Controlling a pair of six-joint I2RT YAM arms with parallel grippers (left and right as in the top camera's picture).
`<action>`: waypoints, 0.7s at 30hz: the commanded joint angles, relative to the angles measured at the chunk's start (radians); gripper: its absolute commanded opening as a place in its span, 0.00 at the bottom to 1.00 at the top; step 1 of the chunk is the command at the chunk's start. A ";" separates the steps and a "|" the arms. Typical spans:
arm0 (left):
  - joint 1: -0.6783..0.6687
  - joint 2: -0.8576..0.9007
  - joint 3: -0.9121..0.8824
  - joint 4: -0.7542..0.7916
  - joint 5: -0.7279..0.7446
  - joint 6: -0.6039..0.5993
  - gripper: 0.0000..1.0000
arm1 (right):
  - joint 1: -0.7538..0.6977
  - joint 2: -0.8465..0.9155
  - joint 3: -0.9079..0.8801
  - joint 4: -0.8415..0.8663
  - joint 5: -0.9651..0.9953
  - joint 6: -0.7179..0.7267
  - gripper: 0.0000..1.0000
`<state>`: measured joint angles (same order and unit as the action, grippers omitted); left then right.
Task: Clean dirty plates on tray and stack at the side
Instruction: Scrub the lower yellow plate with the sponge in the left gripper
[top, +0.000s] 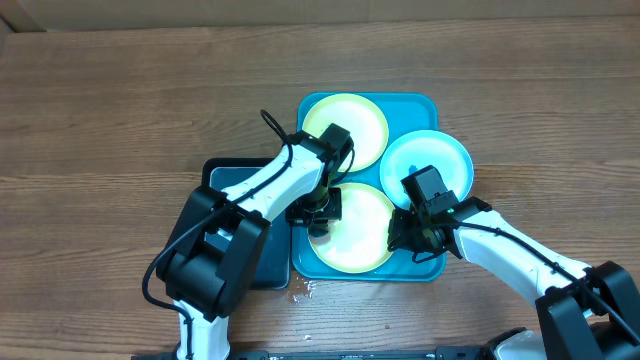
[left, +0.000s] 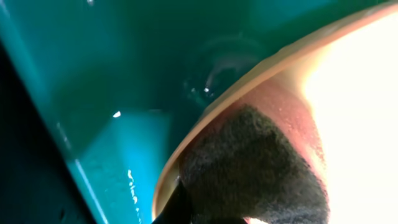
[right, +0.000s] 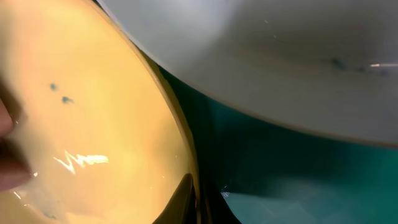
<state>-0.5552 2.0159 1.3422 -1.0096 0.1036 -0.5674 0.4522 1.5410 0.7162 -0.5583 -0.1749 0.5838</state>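
Observation:
The turquoise tray (top: 428, 104) holds three plates. A yellow-green plate (top: 350, 125) lies at the back left, a light-blue plate (top: 430, 158) at the right, and a second yellow-green plate (top: 358, 235) at the front. My left gripper (top: 322, 212) is shut on a dark sponge (left: 249, 168) pressed on the front plate's left rim (left: 205, 118). My right gripper (top: 408, 232) is shut on that plate's right rim (right: 186, 180). Small blue smears (right: 59, 92) show on the plate. The light-blue plate (right: 280, 56) overlaps just above it.
A smaller dark tray (top: 222, 172) lies left of the turquoise tray, mostly under my left arm. Small wet specks (top: 300, 290) sit on the wooden table by the tray's front left corner. Open table lies at the back and far left.

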 joint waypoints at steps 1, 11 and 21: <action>0.016 0.043 -0.027 0.080 0.009 0.064 0.04 | -0.005 0.019 -0.023 -0.020 0.069 -0.004 0.04; -0.017 0.045 -0.031 0.239 0.422 0.066 0.04 | -0.005 0.019 -0.023 -0.020 0.069 -0.004 0.04; -0.085 0.102 -0.031 0.294 0.429 0.043 0.05 | -0.005 0.019 -0.023 -0.024 0.069 -0.004 0.04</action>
<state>-0.6334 2.0590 1.3262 -0.7158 0.5148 -0.5213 0.4515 1.5410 0.7162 -0.5621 -0.1741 0.5846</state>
